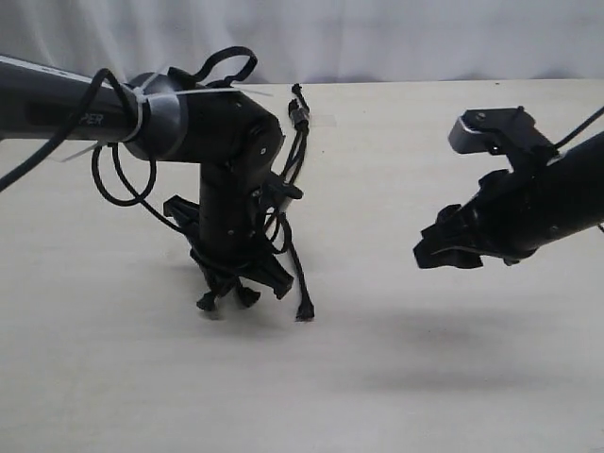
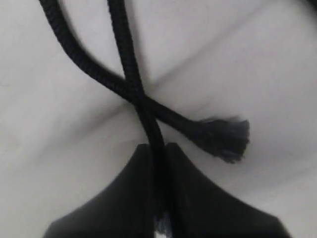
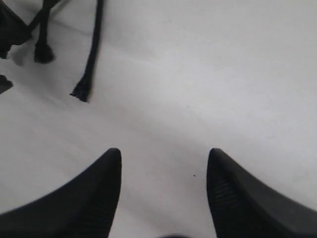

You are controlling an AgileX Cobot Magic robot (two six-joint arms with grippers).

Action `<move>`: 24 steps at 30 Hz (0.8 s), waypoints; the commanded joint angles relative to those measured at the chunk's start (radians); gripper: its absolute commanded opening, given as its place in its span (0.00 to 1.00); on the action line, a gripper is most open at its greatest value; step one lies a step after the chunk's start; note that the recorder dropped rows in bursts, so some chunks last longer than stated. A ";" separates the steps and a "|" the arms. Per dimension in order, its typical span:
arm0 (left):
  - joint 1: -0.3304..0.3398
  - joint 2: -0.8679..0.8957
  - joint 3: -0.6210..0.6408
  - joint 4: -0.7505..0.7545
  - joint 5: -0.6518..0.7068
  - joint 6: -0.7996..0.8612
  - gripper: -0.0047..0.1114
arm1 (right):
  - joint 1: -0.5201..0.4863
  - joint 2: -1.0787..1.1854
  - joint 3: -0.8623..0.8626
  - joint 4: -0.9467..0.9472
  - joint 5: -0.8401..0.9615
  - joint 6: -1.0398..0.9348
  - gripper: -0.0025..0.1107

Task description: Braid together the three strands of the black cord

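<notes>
Starting at the left of the exterior view, the left arm (image 1: pixel 85 109) is reaching in over the pale worktop (image 1: pixel 425 377) and bending downward, so its wrist is standing nearly upright just beside the black cord (image 1: pixel 300 115). The bound end of the cord is lying toward the far edge of the worktop, and the three strands (image 1: pixel 300 156) are running from it toward the camera, partly hidden behind the arm. In the left wrist view the left claw (image 2: pixel 157 148) is clenching one of them. This pinched strand (image 2: pixel 130 64) is passing straight down into the narrow slit between the two dark fingers (image 2: pixel 114 198), which are pressing in on it from both sides. A second, crossing strand (image 2: pixel 79 59) is lying across the pinched one just beyond the fingertips, touching it there, and is ending in a flared frayed tip (image 2: pixel 228 139) that is resting on the worktop beside the claw. Further right in the exterior view, a free strand (image 1: pixel 297 274) is trailing down past the claw and finishing in its own small frayed end on the worktop, nearest the camera. Well apart from the cord, on the right, the right arm (image 1: pixel 557 189) is coming in at a slant. The right claw (image 3: pixel 163 153) is hovering above bare worktop, partly open and gripping nothing, with its shadow falling on the surface below it.
</notes>
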 commanded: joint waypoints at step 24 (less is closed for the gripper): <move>0.490 -0.539 0.022 -0.335 0.030 0.270 0.40 | 0.541 0.393 -0.436 -0.295 0.135 0.433 0.47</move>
